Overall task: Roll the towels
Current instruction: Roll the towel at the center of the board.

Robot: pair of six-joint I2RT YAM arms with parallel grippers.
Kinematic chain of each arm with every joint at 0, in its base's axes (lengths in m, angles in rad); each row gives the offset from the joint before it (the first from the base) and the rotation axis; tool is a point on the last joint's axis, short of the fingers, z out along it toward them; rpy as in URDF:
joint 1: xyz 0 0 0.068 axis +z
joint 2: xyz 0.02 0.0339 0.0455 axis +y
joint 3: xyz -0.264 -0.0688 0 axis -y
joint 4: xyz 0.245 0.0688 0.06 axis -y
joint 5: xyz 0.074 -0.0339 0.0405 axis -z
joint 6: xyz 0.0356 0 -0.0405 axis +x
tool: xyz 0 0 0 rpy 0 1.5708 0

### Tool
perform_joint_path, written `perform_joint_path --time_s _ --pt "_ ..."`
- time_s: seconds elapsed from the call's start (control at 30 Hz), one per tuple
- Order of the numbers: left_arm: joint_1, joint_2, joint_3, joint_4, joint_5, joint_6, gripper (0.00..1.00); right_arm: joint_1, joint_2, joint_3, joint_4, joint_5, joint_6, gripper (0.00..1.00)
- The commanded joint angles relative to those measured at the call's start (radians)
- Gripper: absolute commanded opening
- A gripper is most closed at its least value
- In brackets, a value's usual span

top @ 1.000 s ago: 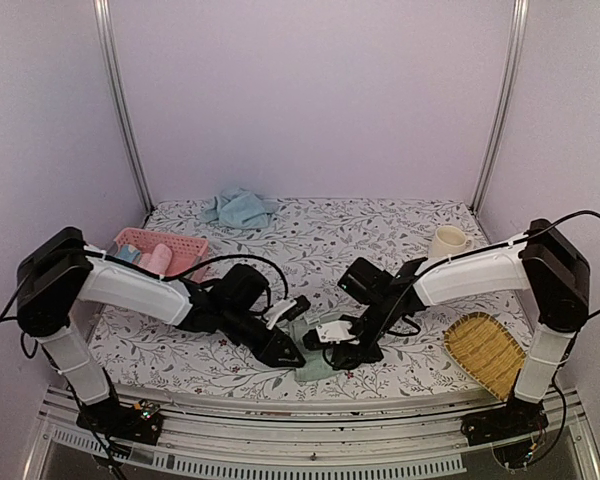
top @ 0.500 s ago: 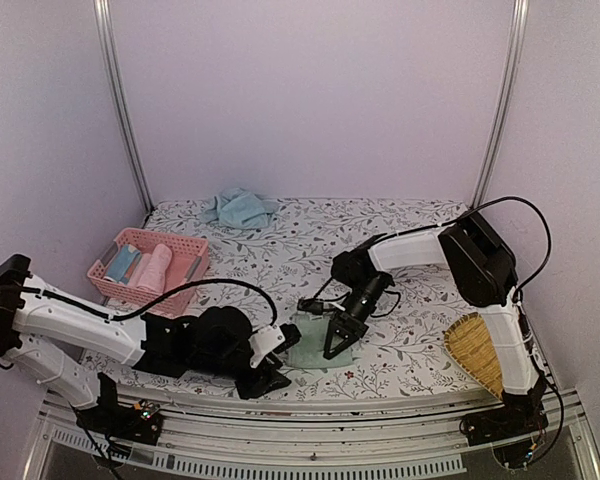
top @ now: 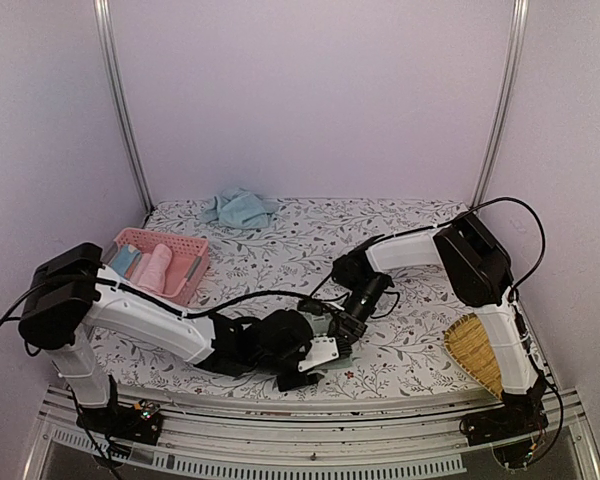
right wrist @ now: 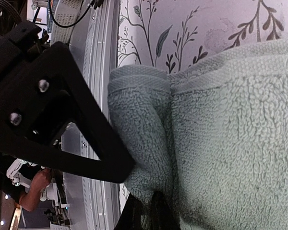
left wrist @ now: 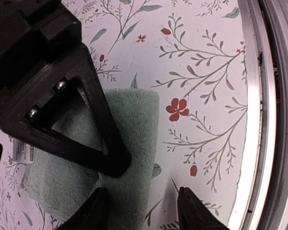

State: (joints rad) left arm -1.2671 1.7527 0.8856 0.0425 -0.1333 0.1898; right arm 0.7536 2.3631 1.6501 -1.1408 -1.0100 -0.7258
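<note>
Left gripper [left wrist: 145,208]: fingers spread, straddling the towel's edge.
Sage green towel [left wrist: 137,129]: table front, hidden from above by both grippers.
Right gripper [right wrist: 151,213]: pinching a towel fold.
Woven tray [top: 483,352]: right.
Pink basket [top: 158,234]: left.
Light blue towel [top: 238,208]: crumpled, far edge.

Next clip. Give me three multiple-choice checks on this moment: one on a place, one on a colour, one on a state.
1. The crumpled light blue towel lies:
A) at the table's far edge
B) at its near edge
C) at its right edge

2. The front towel is:
A) pink
B) sage green
C) white

3. The left gripper is:
A) shut on the front towel
B) shut on nothing
C) open

Answers:
1 A, the top view shows it at the back.
2 B, both wrist views show green terry cloth.
3 C, its fingers stand apart in the left wrist view.
</note>
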Motion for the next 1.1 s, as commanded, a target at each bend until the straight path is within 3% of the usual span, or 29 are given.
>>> perform_joint_path --time_s 0.0,0.2,0.33,0.43,0.6,0.8,1.07 --pt "-0.002 0.083 0.054 -0.028 -0.109 0.102 0.50 0.012 0.061 -0.022 0.008 0.117 0.000 0.06" --pt "-0.012 0.132 0.062 -0.019 -0.193 0.150 0.42 0.012 0.044 -0.017 -0.015 0.100 -0.020 0.06" --pt "-0.015 0.146 0.087 -0.060 -0.161 0.126 0.24 0.007 -0.003 -0.018 -0.050 0.070 -0.043 0.16" --pt "-0.018 0.136 0.107 -0.118 -0.109 0.078 0.16 -0.012 -0.107 -0.019 -0.076 0.048 -0.071 0.29" --pt "-0.021 0.093 0.140 -0.245 0.009 0.001 0.12 -0.050 -0.171 -0.036 -0.054 0.090 -0.049 0.33" --pt "-0.021 0.099 0.222 -0.387 0.101 -0.077 0.08 -0.051 -0.117 -0.095 0.115 0.309 0.096 0.32" --pt "0.013 0.123 0.235 -0.375 0.271 -0.116 0.06 -0.046 -0.055 -0.071 0.205 0.428 0.173 0.30"
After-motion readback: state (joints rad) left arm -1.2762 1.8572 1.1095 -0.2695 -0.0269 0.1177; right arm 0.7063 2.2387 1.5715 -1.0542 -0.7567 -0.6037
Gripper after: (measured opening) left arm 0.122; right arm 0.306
